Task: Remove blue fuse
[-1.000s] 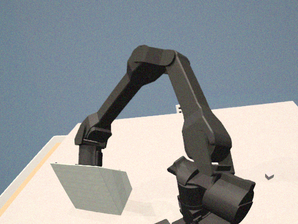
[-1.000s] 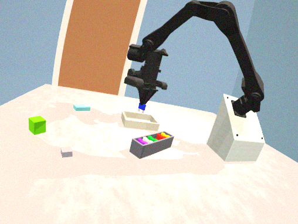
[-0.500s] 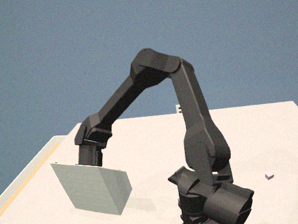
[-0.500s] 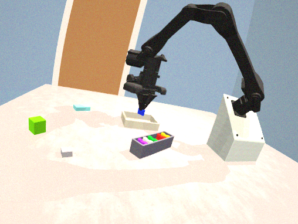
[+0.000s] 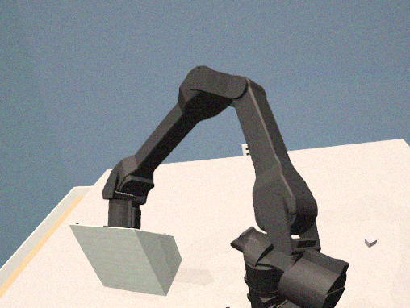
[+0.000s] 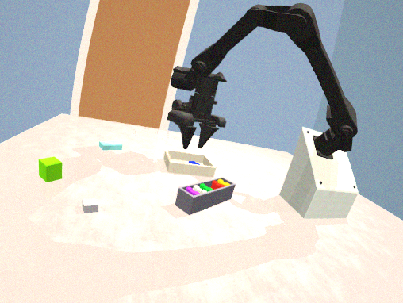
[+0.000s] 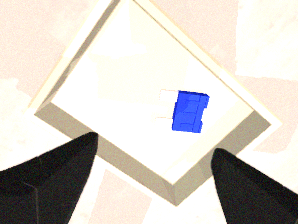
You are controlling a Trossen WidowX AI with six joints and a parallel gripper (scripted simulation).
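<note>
My jaws hang open over the tray (image 7: pixel 67 85), holding nothing. In the wrist view my two dark fingertips frame the bottom corners, spread well apart, with the tray's near corner between them.

Beyond them, on the tray's pale floor, the blue fuse (image 7: pixel 189 111) lies flat on its side, its two white prongs pointing toward the middle of the tray. It sits nearer one wall than the centre, touching neither of my fingers.

From the exterior view, my gripper (image 6: pixel 197 143) points straight down, its tips a little above the tray's (image 6: pixel 173 164) rim. The fuse (image 6: pixel 193 162) shows there only as a small blue speck inside. Just in front of the tray on the table (image 6: pixel 159 258) stands the grey block (image 6: pixel 200 200), apart from the tray and from me, with purple, white, green, red and yellow fuses in a row.

Off to the side lie a small grey piece (image 6: pixel 90 206), a green cube (image 6: pixel 50 169) and a flat cyan slab (image 6: pixel 110 145). My arm (image 6: pixel 317 55) arches up and back to its pale base (image 6: pixel 323 186).

The top view shows my arm (image 5: pixel 169 129), the base and the small grey piece; the tray, fuse and block are hidden.
</note>
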